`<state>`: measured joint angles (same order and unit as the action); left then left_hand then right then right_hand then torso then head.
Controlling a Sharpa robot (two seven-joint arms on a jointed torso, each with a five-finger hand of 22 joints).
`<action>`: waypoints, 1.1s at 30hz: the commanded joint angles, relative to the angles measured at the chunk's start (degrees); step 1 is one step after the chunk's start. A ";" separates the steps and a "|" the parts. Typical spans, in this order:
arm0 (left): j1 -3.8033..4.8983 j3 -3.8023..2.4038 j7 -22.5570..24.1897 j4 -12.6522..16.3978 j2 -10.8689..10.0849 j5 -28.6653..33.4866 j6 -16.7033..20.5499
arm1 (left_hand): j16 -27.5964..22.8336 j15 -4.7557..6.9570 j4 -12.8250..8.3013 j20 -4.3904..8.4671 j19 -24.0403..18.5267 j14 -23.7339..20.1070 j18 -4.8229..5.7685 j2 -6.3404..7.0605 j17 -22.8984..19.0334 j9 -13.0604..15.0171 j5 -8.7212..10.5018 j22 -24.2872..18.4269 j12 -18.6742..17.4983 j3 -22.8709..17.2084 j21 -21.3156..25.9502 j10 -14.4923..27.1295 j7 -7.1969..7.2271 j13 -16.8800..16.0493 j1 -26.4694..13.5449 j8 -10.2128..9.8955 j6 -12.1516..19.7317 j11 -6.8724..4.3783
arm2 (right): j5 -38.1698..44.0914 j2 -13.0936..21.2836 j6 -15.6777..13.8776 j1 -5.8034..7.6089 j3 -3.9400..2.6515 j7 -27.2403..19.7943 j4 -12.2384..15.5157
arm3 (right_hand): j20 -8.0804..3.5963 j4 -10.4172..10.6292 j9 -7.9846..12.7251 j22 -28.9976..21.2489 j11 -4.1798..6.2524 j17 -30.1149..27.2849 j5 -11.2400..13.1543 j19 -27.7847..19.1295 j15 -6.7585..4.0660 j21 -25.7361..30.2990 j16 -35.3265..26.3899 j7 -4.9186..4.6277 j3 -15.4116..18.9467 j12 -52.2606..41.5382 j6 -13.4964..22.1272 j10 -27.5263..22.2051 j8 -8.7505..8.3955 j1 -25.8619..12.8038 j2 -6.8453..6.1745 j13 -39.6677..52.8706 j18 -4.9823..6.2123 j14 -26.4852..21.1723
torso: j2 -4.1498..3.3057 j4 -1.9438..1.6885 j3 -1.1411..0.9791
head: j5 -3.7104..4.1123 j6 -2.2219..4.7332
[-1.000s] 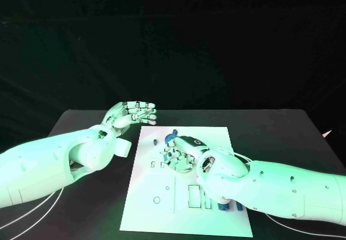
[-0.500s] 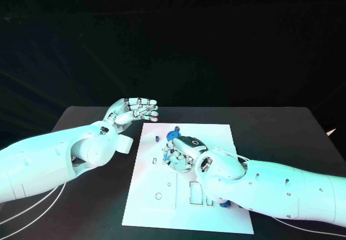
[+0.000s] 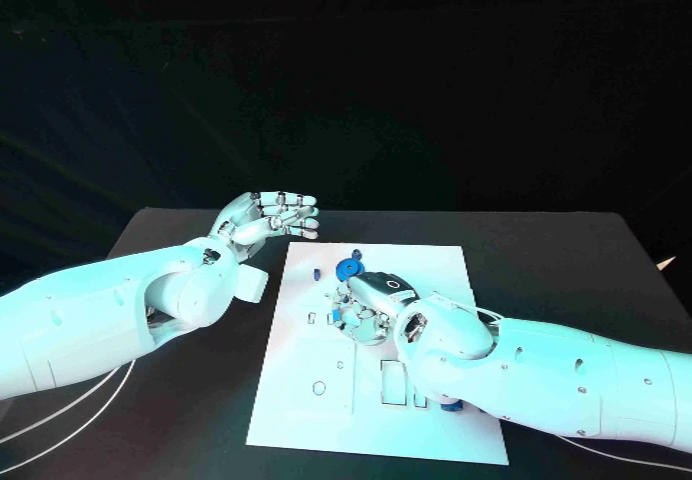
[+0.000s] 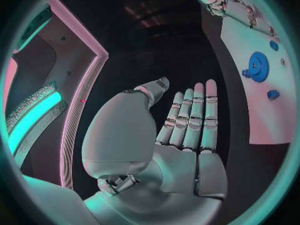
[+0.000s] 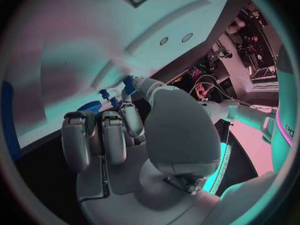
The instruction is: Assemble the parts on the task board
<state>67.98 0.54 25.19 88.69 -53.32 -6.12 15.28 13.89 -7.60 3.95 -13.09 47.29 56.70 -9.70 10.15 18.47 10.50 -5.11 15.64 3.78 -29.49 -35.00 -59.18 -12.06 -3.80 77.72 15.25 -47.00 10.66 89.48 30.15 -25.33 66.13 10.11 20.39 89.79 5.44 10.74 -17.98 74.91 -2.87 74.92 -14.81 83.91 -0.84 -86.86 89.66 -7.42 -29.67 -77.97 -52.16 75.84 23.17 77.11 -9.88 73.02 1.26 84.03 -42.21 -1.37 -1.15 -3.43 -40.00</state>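
The white task board (image 3: 325,400) lies in the middle of the black table. A blue gear (image 3: 348,268) sits near its far end and also appears in the left wrist view (image 4: 257,66). My right hand (image 3: 372,300) hovers low over the board just before the gear, fingers curled. Its thumb and a finger pinch a small blue part (image 5: 129,83), with the gear (image 5: 90,106) close behind it. My left hand (image 3: 274,215) is raised above the table beyond the board's far left corner, palm (image 4: 181,150) bare, fingers apart, holding nothing.
Another small blue part (image 3: 450,403) lies at the board's near right, by my right forearm. Small blue pieces (image 4: 273,94) sit on the board near the gear. Slots and holes (image 3: 353,385) mark the board's near half. White cables (image 3: 58,420) trail at the table's near left.
The whole view has shifted slightly. My left hand has not moved, still holding nothing. My right hand stays over the board by the gear.
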 commanded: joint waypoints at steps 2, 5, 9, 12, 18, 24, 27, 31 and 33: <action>0.04 -0.04 0.29 0.07 0.08 0.15 -1.12 | -0.21 -0.17 -0.07 0.11 -0.45 -0.37 -0.53 -0.40 0.07 0.09 0.18 0.08 0.07 0.12 -0.40 0.41 -1.98 -0.09 0.12 -0.21 0.19 0.04 | 1.32 0.15 1.61 -0.06 0.03 0.49 0.05 | -0.22 -0.34 -1.03 13.00 -0.07 14.52 0.39 4.01 -0.11 0.23 0.13 -0.07 0.12 0.28 -0.30 0.25 0.10 -0.67 -0.22 0.07 -0.37 5.84 | -0.03 0.02 0.02 | -0.07 -0.09; 0.04 -0.04 0.26 0.03 0.09 0.15 -1.17 | -0.21 -0.17 -0.07 0.11 -0.45 -0.37 -0.53 -0.40 0.07 0.09 0.18 0.08 0.07 0.12 -0.40 0.41 -1.98 -0.09 0.12 -0.21 0.19 0.04 | 1.34 0.22 1.60 -0.06 0.05 0.57 0.05 | -0.21 -0.31 -1.01 13.03 -0.10 14.44 0.53 4.03 -0.10 0.20 0.10 -0.11 0.19 0.29 -0.20 0.25 0.06 -1.02 -0.44 0.08 -0.38 5.83 | -0.03 0.02 -0.02 | -0.10 -0.14; 0.03 -0.04 0.24 -0.03 0.12 0.15 -1.22 | -0.23 -0.17 -0.07 0.10 -0.49 -0.38 -0.53 -0.39 0.10 0.09 0.18 0.09 0.07 0.13 -0.42 0.41 -1.98 -0.09 0.11 -0.21 0.19 0.04 | 1.35 0.23 1.70 -0.07 0.06 0.64 0.01 | -0.20 -0.27 -0.99 12.98 -0.13 14.44 0.75 3.98 -0.07 0.29 0.10 -0.15 0.31 0.35 -0.10 0.20 0.03 -1.44 -0.72 0.03 -0.36 5.82 | -0.04 0.01 -0.01 | -0.14 -0.16; 0.03 -0.04 0.24 -0.06 0.16 0.15 -1.25 | -0.23 -0.17 -0.07 0.10 -0.49 -0.38 -0.53 -0.39 0.10 0.09 0.18 0.09 0.07 0.13 -0.42 0.41 -1.98 -0.09 0.11 -0.21 0.19 0.04 | 1.36 0.23 1.82 -0.07 0.07 0.70 -0.01 | -0.18 -0.26 -0.98 12.97 -0.15 14.42 0.93 3.97 -0.05 0.32 0.10 -0.16 0.40 0.35 -0.07 0.21 0.03 -1.69 -0.93 0.05 -0.36 5.82 | -0.04 0.02 -0.02 | -0.19 -0.20; 0.03 -0.04 0.23 -0.17 0.22 0.15 -1.28 | -0.23 -0.17 -0.07 0.10 -0.49 -0.38 -0.53 -0.39 0.10 0.09 0.18 0.09 0.07 0.13 -0.42 0.41 -1.98 -0.09 0.11 -0.21 0.19 0.04 | 1.37 0.26 1.95 -0.08 0.09 0.83 -0.09 | -0.15 -0.20 -0.95 12.90 -0.20 14.35 1.14 3.90 -0.01 0.44 0.07 -0.23 0.58 0.45 0.06 0.12 -0.03 -2.17 -1.29 -0.03 -0.33 5.81 | -0.02 0.05 -0.03 | -0.28 -0.26; 0.03 -0.04 0.22 -0.25 0.30 0.14 -1.32 | -0.23 -0.17 -0.07 0.10 -0.49 -0.38 -0.53 -0.39 0.10 0.09 0.18 0.09 0.07 0.13 -0.42 0.41 -1.98 -0.09 0.11 -0.21 0.19 0.04 | 1.37 0.28 2.05 -0.08 0.10 0.83 -0.09 | -0.08 -0.12 -0.83 12.82 -0.36 14.22 1.15 3.81 0.10 0.60 0.02 -0.43 0.84 0.64 0.52 -0.12 -0.27 -2.73 -1.71 -0.21 -0.29 5.77 | -0.04 0.04 -0.03 | -0.28 -0.30; 0.03 -0.04 0.20 -0.31 0.33 0.14 -1.34 | -0.23 -0.17 -0.07 0.10 -0.49 -0.38 -0.53 -0.39 0.10 0.09 0.18 0.09 0.07 0.13 -0.42 0.41 -1.98 -0.09 0.11 -0.21 0.19 0.04 | 1.37 0.31 2.09 -0.08 0.10 0.75 -0.07 | -0.05 -0.18 -0.78 12.75 -0.42 14.17 1.13 3.73 0.14 0.74 0.00 -0.50 0.92 0.76 0.72 -0.27 -0.38 -2.82 -1.90 -0.34 -0.26 5.76 | -0.04 0.03 -0.04 | -0.31 -0.39; 0.03 -0.04 0.16 -0.41 0.39 0.14 -1.37 | -0.23 -0.17 -0.07 0.10 -0.49 -0.38 -0.53 -0.39 0.10 0.09 0.18 0.09 0.07 0.13 -0.42 0.41 -1.98 -0.09 0.11 -0.21 0.19 0.04 | 1.38 0.34 2.13 -0.08 0.10 0.64 -0.07 | 0.08 -0.38 -0.55 12.52 -0.61 13.97 1.20 3.49 0.31 1.15 -0.08 -0.72 1.11 1.57 1.48 -1.22 -0.85 -3.02 -2.49 -1.27 -0.16 5.71 | -0.05 0.08 -0.05 | -0.36 -0.47; 0.03 -0.04 0.14 -0.51 0.43 0.14 -1.40 | -0.23 -0.17 -0.07 0.10 -0.49 -0.38 -0.53 -0.39 0.10 0.09 0.18 0.09 0.07 0.13 -0.42 0.41 -1.98 -0.09 0.11 -0.21 0.19 0.04 | 1.38 0.35 2.09 -0.08 0.11 0.55 -0.08 | 0.16 -0.46 -0.40 12.46 -0.74 13.90 1.24 3.42 0.41 1.28 -0.11 -0.86 1.20 1.78 1.92 -1.49 -1.15 -3.14 -2.79 -1.48 -0.13 5.69 | -0.02 0.08 -0.02 | -0.31 -0.51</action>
<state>67.98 0.54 25.06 88.16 -53.03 -6.12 14.92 13.89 -7.60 3.96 -13.09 47.29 56.70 -9.70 10.15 18.47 10.54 -5.11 15.68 3.78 -29.49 -35.22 -59.18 -12.06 -3.80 77.72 15.25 -47.00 10.65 90.19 30.48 -24.32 66.12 10.19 20.88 89.72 5.44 10.25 -18.49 74.93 -3.55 74.91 -13.97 83.91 -0.84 -85.75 89.66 -8.33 -28.83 -76.48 -50.79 74.74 22.36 74.10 -12.13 71.68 1.26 84.02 -42.26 -1.31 -1.19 -3.77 -40.46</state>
